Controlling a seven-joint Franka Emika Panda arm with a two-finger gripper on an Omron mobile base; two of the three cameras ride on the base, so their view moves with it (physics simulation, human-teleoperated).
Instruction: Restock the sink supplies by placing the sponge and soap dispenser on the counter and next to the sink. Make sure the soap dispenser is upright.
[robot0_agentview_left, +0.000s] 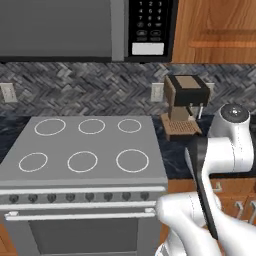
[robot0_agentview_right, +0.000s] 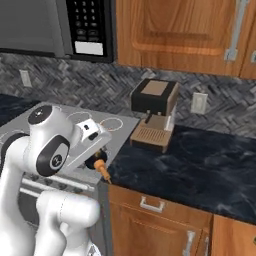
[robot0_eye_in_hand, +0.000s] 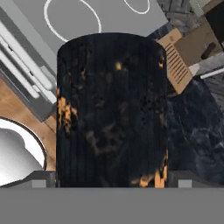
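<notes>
End effector (robot0_agentview_right: 97, 159) jaws wide, flanking soap dispenser (robot0_eye_in_hand: 111, 109); grasping it. Dispenser tilted, orange pump twd near side, at near edge where stovetop (robot0_agentview_left: 90, 145) meets bench (robot0_agentview_right: 200, 165), left of coffee machine (robot0_agentview_right: 152, 115).

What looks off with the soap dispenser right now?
The soap dispenser hangs at the gripper with its orange spout angled downward over the counter edge, not upright. Otherwise nothing stands out.

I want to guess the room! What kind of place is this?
A kitchen. There is a stovetop with white burner rings, a microwave above it, and a coffee machine on the dark counter.
</notes>
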